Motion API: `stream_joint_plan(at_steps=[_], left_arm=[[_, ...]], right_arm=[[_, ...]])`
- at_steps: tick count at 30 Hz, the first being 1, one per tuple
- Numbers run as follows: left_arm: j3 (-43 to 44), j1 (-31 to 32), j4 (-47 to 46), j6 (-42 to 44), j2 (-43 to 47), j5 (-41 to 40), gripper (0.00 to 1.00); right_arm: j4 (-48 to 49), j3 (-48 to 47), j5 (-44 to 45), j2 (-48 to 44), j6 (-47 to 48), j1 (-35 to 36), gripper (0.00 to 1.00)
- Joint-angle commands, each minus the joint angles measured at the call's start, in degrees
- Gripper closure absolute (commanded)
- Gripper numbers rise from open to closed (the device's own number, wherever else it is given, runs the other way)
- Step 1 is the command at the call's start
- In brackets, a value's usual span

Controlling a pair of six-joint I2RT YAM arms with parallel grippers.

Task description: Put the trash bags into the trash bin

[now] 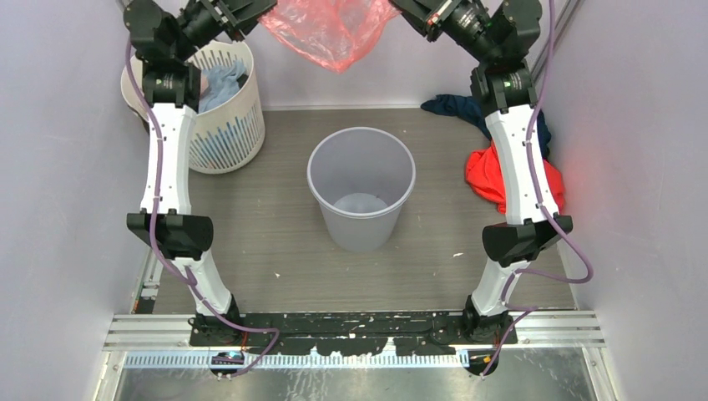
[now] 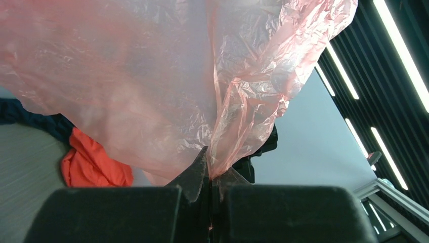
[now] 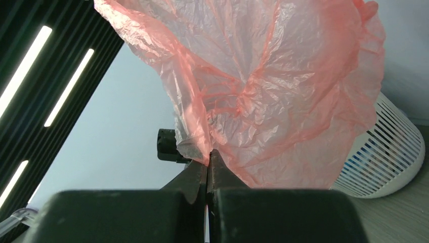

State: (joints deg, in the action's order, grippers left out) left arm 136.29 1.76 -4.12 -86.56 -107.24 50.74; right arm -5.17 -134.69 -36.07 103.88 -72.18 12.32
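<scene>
Up near the back wall, above the grey wood-grain surface (image 1: 275, 217), the trash bag (image 1: 330, 29) hangs between the two raised arms. Bag: thin translucent red-pink film, heavily crinkled, sagging to a low point in the middle; it hangs clear of everything below. Left gripper (image 2: 210, 167): jaws fully closed, a pleat of film pinched between the tips, as seen in the left wrist view. Right gripper (image 3: 208, 159): jaws likewise pressed together, with a bunched edge of the same bag caught at the tips. Each gripper holds one upper side of the bag, so the film spreads between them. Trash bin (image 1: 361, 129): light grey, round, upright, mouth open, standing mid-surface between the arms, nearer the bases than the bag and well below it. Bag and bin are apart; no film reaches the rim. White slotted laundry basket (image 1: 225, 134) stands far left beside the left arm, with pale blue cloth (image 1: 221, 83) inside. Red-orange garment (image 1: 484, 175) lies at right, partly behind the right arm, with dark blue cloth (image 1: 455, 109) just beyond it.
</scene>
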Motion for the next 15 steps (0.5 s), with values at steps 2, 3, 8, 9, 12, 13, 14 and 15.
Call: stream_joint_plan(at_steps=[2,3,8,9,12,13,14,15], left_arm=[[-5.1,-0.4,-5.5,1.2,2.3,0.4,1.0],[-5.8,-0.4,-5.7,1.5,2.3,0.5,1.0],[-10.1,-0.4,-6.9,2.7,1.5,1.0,1.0],[-11.2,-0.4,-6.9,3.2,1.3,1.0,1.0],[-14.3,-0.3,-8.1,3.7,0.5,1.1,1.0],[-15.5,-0.4,-8.5,3.9,0.2,1.1,1.0],[-16.7,-0.3,-9.3,4.0,-0.2,1.0,1.0],[-17.7,-0.3,-9.7,4.3,-0.4,0.9,1.0]], right_arm=[[5.0,3.4,-0.1,-1.1,0.8,-0.2,0.99],[6.2,4.1,0.0,-1.0,1.2,-0.2,0.99],[8.2,8.0,0.3,0.8,1.8,-0.2,0.99],[8.4,8.9,0.4,1.2,2.1,-0.1,0.99],[9.2,12.1,0.7,3.1,3.0,-0.1,0.99],[9.4,13.2,0.7,3.8,3.6,-0.1,0.99],[9.8,14.4,0.7,5.0,3.8,-0.2,0.99],[10.3,15.5,0.8,5.5,3.8,-0.2,0.99]])
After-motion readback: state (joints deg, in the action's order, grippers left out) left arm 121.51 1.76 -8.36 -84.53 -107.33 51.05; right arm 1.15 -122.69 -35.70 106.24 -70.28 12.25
